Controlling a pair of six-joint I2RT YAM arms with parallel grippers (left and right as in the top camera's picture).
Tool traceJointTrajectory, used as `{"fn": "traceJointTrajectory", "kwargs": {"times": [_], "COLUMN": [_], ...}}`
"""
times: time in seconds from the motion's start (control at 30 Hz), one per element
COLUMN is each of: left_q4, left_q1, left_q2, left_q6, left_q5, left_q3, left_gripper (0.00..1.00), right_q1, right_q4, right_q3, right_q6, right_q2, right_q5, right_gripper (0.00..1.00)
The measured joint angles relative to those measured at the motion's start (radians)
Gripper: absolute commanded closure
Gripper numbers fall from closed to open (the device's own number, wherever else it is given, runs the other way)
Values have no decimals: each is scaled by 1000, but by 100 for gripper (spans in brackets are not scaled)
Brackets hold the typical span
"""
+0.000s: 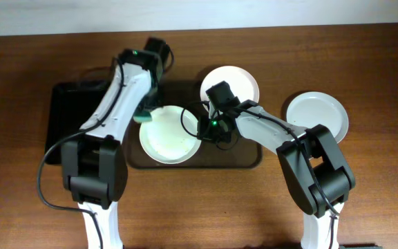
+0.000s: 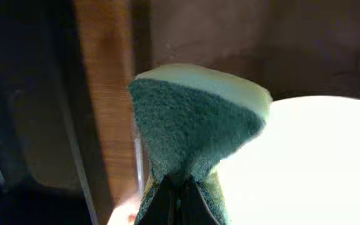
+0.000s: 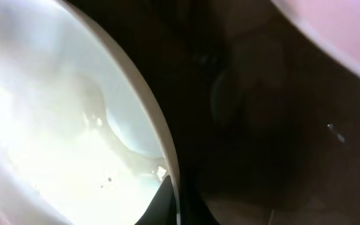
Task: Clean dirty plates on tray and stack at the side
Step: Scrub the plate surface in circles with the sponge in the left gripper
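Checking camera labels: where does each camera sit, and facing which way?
Overhead: above the table, facing down at the tray; left arm and right arm show.
Left wrist: on its arm, facing past the left tool at its pinched sponge.
Right wrist: on its arm, facing past the right tool clamped on the plate rim.
All three share that plate.

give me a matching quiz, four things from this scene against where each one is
Things:
1 sponge
2 front plate
3 far-right plate
4 black tray

Places:
a on the table, off the brown tray
b pinched in the left gripper
c rim held by the right gripper
d left of the brown tray

Pairs: 1-b, 2-c, 3-a, 4-d
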Motion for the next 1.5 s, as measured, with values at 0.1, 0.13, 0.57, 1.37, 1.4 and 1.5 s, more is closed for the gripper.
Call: {"fn": "traceJointTrajectory", "kwargs": {"times": [0.1, 0.13, 0.57, 1.37, 1.4, 1.5], "left_q4": [-85, -113, -79, 341, 349, 371], "left_q1": [3, 3, -4, -79, -84, -101], "left_q2": [0, 0, 4, -69, -74, -89], "left_q6": [0, 0, 3, -28, -31, -51], "left_q5": [19, 26, 253, 333, 314, 214], "left_q3": [123, 156, -66, -471, -478, -501], "left_gripper": [99, 99, 99, 99, 99, 99], "right_q1": [0, 0, 0, -1, -1, 2], "right_q4": [-1, -2, -3, -3, 0, 5], "right_q3": [0, 0, 0, 2, 2, 2], "right_q6": [0, 0, -1, -4, -4, -3], "right_q2": [0, 0, 0, 0, 0, 0], "right_q5": [0, 0, 0, 0, 0, -4], "right_gripper": [96, 96, 96, 96, 96, 96]}}
